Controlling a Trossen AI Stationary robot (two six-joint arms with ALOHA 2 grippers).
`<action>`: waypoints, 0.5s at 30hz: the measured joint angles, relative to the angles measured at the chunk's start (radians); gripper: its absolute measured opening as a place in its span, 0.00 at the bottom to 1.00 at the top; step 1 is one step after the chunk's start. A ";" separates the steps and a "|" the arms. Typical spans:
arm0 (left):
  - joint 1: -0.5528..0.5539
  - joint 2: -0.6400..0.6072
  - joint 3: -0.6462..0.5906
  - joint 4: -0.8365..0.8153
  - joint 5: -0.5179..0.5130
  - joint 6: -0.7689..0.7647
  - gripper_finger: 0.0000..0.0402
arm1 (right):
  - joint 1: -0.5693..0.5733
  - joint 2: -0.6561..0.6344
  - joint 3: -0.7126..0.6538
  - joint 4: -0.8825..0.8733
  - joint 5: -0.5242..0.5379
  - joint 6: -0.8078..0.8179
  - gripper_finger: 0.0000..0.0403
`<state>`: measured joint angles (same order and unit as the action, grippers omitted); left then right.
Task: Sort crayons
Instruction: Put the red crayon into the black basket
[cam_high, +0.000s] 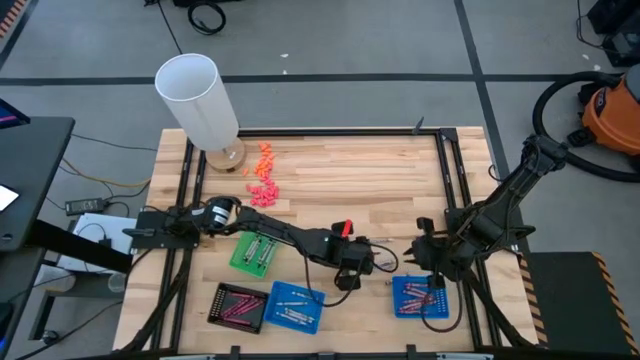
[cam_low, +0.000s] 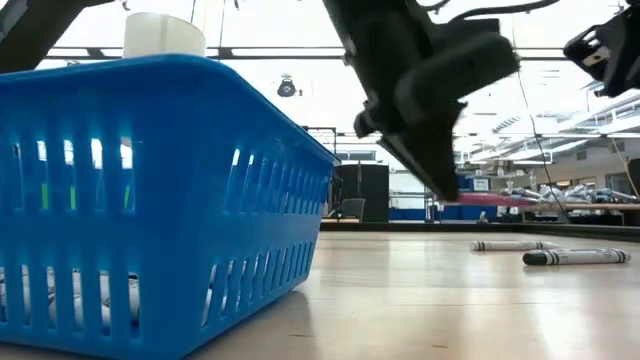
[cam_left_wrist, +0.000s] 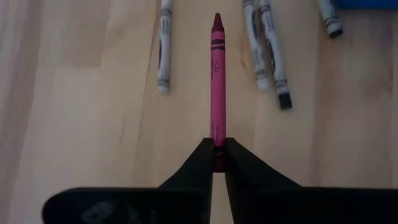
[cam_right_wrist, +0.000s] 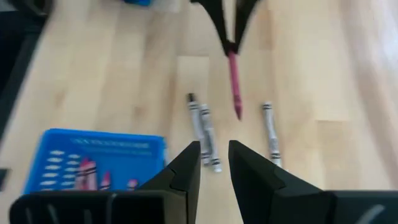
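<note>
Fingers (cam_left_wrist: 200, 163) of the left gripper (cam_left_wrist: 217, 155) are closed on the blunt end of a pinkish-red wax crayon (cam_left_wrist: 217, 81), held over the pale wooden table (cam_left_wrist: 93, 93) among silvery-grey paper-wrapped crayons (cam_left_wrist: 164, 46) lying loose. Right of that crayon, the right gripper (cam_right_wrist: 214, 155) is held slightly parted and empty, beside a blue plastic square tray (cam_right_wrist: 93, 152) containing crayons.

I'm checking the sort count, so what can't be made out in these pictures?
- High view: loose crayons near the left end effector are too small to count; the arm covers some.
- Low view: the blue basket fills the foreground and hides the trays.
- Right wrist view: the blue tray is blurred and partly behind the right end effector.
</note>
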<state>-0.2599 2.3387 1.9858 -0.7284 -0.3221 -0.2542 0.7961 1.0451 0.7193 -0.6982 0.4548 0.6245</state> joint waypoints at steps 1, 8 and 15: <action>-0.003 -0.009 0.000 -0.026 -0.002 -0.008 0.07 | -0.002 0.000 -0.002 -0.004 0.017 0.000 0.23; -0.035 -0.076 0.001 -0.159 0.023 -0.079 0.08 | -0.045 0.000 -0.084 0.030 0.054 -0.007 0.23; -0.089 -0.128 0.001 -0.253 0.044 -0.129 0.09 | -0.122 0.000 -0.166 0.131 0.080 -0.029 0.23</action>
<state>-0.3490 2.2107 1.9868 -0.9816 -0.2779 -0.3827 0.6742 1.0454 0.5529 -0.5673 0.5345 0.5957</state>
